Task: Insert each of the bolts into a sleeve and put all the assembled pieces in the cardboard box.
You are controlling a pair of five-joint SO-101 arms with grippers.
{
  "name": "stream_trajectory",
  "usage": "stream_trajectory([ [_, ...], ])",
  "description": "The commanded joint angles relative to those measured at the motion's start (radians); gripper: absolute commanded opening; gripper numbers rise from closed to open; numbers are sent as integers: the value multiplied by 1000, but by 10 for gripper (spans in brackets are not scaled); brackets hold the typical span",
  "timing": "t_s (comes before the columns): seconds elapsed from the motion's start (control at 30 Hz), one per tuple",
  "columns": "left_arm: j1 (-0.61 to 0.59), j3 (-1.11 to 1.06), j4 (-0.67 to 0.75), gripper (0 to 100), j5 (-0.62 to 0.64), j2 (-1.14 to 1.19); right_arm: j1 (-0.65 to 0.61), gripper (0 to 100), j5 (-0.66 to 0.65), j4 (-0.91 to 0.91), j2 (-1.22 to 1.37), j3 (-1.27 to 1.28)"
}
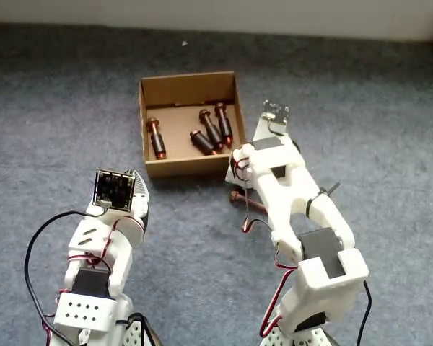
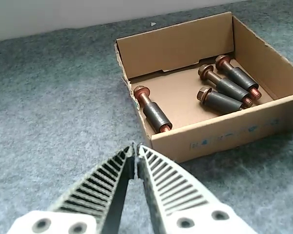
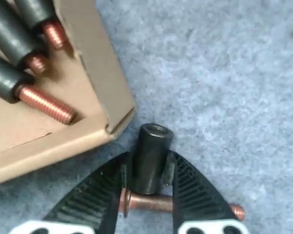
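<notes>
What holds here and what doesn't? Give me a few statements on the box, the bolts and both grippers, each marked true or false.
1. The cardboard box holds four assembled pieces. True.
2. The left gripper grips a bolt. False: it is shut on nothing, above the carpet in front of the box.
3. The right gripper is shut on a black sleeve just outside the box's corner. True.
4. Every bolt already sits in a sleeve. False: a bare bolt lies across on the carpet between the right gripper's fingers, by the sleeve's lower end.
</notes>
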State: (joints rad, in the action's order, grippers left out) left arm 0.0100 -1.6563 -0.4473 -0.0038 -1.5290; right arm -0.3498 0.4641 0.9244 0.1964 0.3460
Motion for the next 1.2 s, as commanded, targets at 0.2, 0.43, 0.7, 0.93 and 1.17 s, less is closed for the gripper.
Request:
stream_trajectory([
  [0.2,-12,7,20,41,-11,-8,2,5,2,104,-85,-2],
  [0.43,-13,7,20,41,-11,-8,2,5,0,134,-389,91],
  [0.7,-12,30,-41,41,-77,-8,45,5,0,-108,-823,458],
  [0.93,-2,147,-247,69,-87,1,240,5,8,-510,-977,760],
  [1.17,154,278,-394,116,-87,4,354,5,9,-766,-975,880],
])
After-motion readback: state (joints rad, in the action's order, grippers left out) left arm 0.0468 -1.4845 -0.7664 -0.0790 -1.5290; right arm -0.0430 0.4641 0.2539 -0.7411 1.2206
